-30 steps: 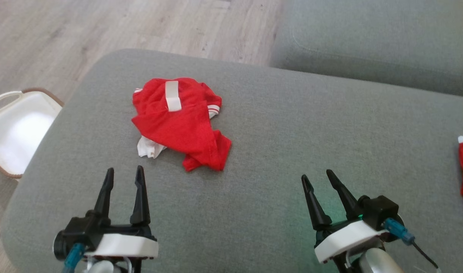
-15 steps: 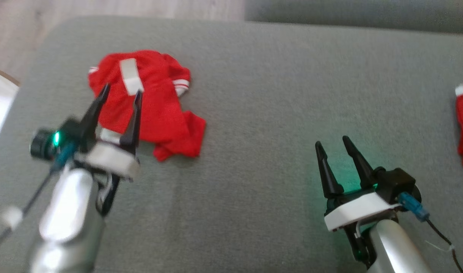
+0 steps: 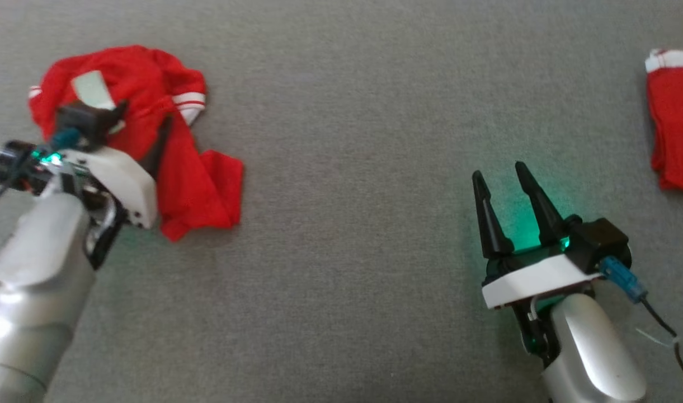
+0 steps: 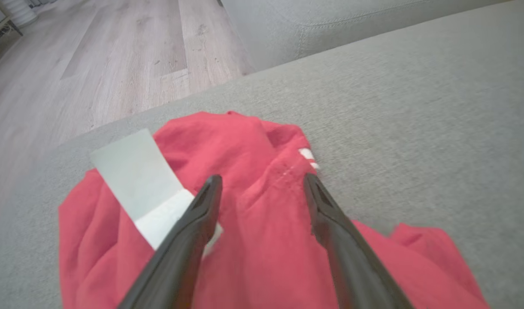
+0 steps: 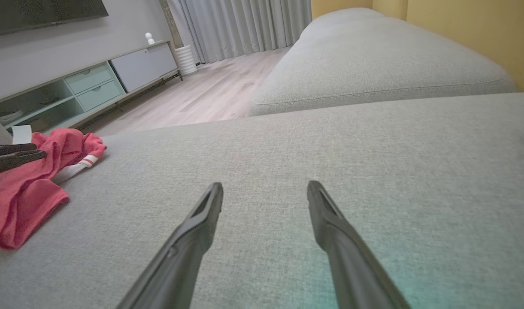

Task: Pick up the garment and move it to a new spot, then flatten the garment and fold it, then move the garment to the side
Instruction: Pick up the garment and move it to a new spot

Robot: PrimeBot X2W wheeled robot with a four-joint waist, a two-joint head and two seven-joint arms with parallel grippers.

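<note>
Hovering over the bare grey cushion (image 3: 347,252) at the near right, the right gripper (image 3: 498,170) has its 2 dark fingers spread apart with nothing between them, and a green glow lies on the fabric beneath. To the left and a little farther off, the left gripper (image 4: 262,178) points down at the red garment (image 3: 201,184). Its jaws are wide open and its fingers straddle a raised fold without clamping it. The garment lies crumpled on the cushion's left part, with a white strip (image 4: 135,171) on its far side and a white-striped cuff (image 3: 189,102) on its right. At the far right lies a second red piece (image 3: 674,129). Beyond the cushion are a wooden floor (image 4: 116,64) and another grey cushion (image 5: 373,60).
</note>
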